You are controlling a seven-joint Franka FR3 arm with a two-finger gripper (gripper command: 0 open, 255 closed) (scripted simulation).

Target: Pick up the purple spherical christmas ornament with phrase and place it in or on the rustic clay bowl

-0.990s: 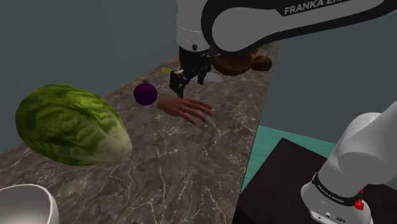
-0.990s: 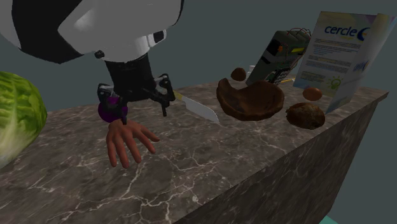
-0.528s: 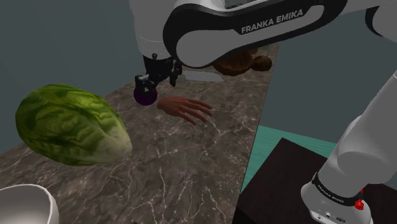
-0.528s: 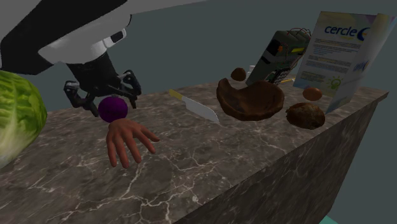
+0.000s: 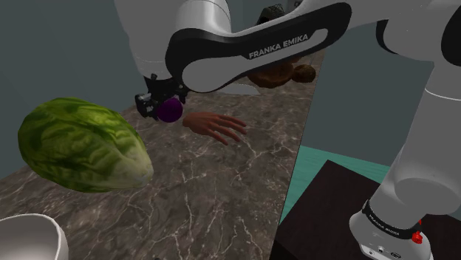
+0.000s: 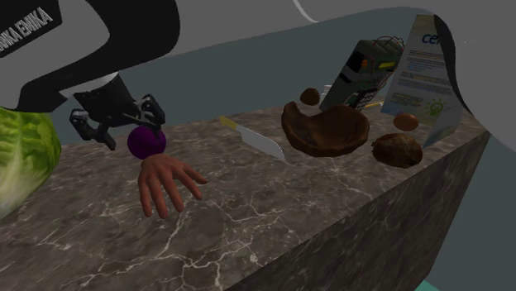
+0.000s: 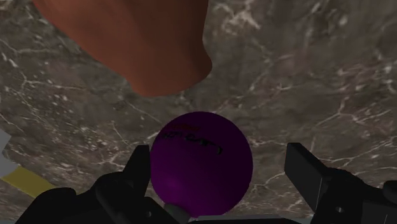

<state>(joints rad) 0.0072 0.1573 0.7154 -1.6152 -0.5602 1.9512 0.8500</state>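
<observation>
Dark marbled surface (image 5: 222, 193) runs across the room. Over it the end effector (image 7: 218, 158) hangs released, fingers spread around one purple ornament (image 7: 200, 162), neither gripping it. Just beside the ornament lies one flesh-coloured model hand (image 6: 165, 183). Farther along come one knife (image 6: 258, 141) and one brown bowl (image 6: 325, 131); on the other side, one lettuce head (image 5: 81, 144).

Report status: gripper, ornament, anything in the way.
Gripper open around purple ornament, not clasped. Ornament on stone counter. Model hand right beside it; knife toward brown bowl.
</observation>
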